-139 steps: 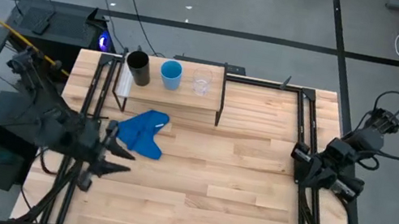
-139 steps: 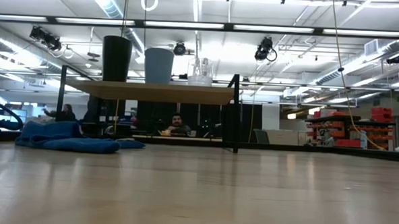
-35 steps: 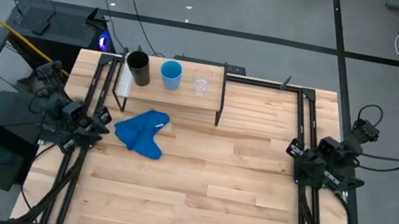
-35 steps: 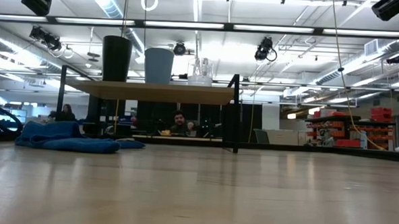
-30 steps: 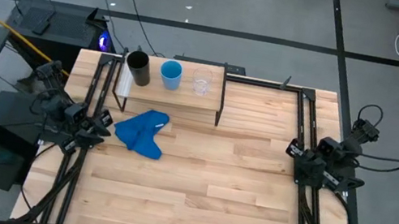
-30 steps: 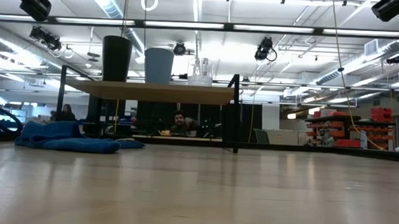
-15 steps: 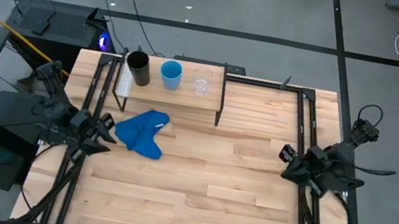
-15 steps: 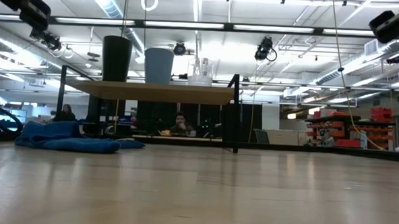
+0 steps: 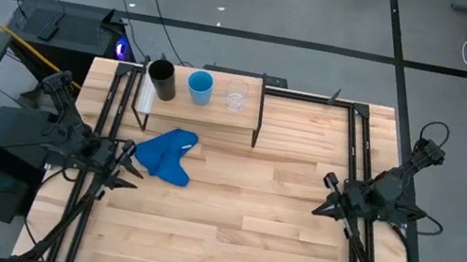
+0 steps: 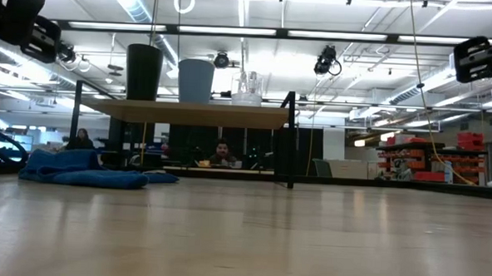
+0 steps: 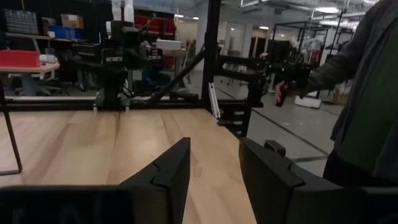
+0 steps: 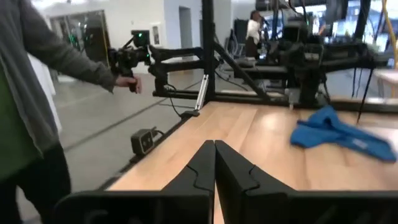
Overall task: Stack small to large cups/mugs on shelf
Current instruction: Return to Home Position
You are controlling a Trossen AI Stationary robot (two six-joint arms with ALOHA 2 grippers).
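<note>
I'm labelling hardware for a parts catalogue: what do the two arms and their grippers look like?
The left arm and right arm are dark and jointed, with black cables. The left gripper and right gripper each have two matte black, angular, wedge-tipped fingers.

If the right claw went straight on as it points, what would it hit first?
Probably nothing soon: the right gripper aims across bare tabletop, the blue cloth off to one side. Beyond stands a black frame post, depth unclear.
</note>
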